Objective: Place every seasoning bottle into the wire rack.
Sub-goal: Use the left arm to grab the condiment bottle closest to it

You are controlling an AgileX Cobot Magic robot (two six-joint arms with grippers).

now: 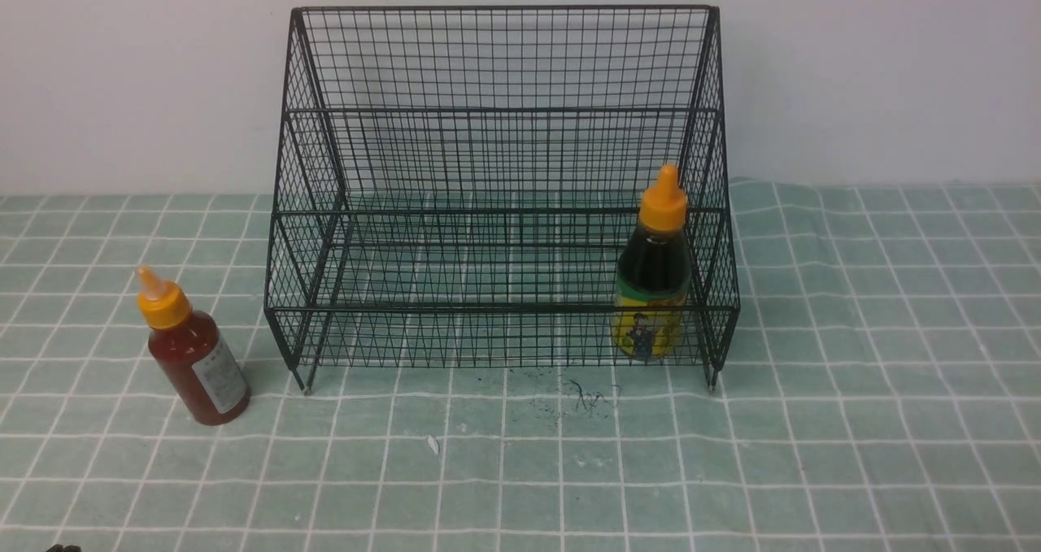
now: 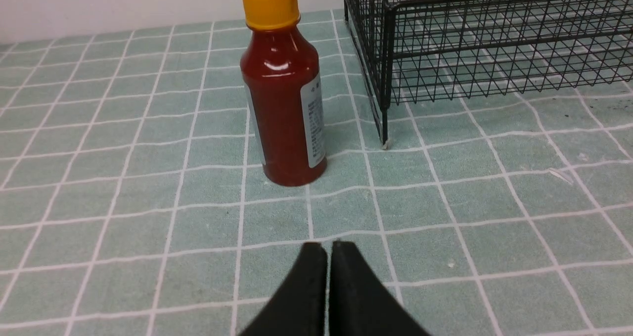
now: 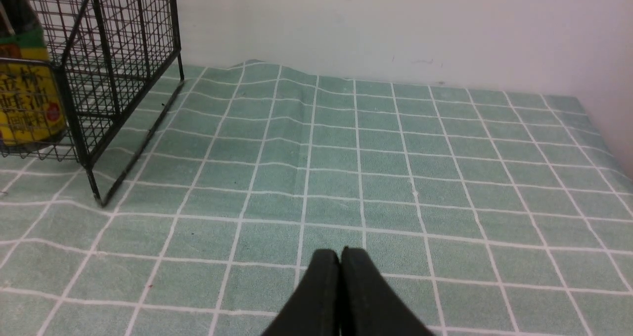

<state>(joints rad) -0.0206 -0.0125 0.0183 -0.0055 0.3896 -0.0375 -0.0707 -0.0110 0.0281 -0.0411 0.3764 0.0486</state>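
The black wire rack (image 1: pixel 504 113) stands at the back middle of the table. Inside its lower tier, at the right end, stands the dark-sauce seasoning bottle (image 1: pixel 653 271) with an orange cap and yellow-green label; its label (image 3: pixel 27 103) also shows in the right wrist view. The red-sauce seasoning bottle (image 1: pixel 191 353) stands upright on the cloth left of the rack, outside it. My left gripper (image 2: pixel 328 247) is shut and empty, low over the cloth a short way in front of the red bottle (image 2: pixel 284 98). My right gripper (image 3: pixel 340 253) is shut and empty, over bare cloth right of the rack (image 3: pixel 123 54).
A green cloth with a white grid (image 1: pixel 854 373) covers the table, rumpled near the wall behind the rack's right side. Small dark specks (image 1: pixel 569 393) lie in front of the rack. A pale wall runs along the back and the far right side.
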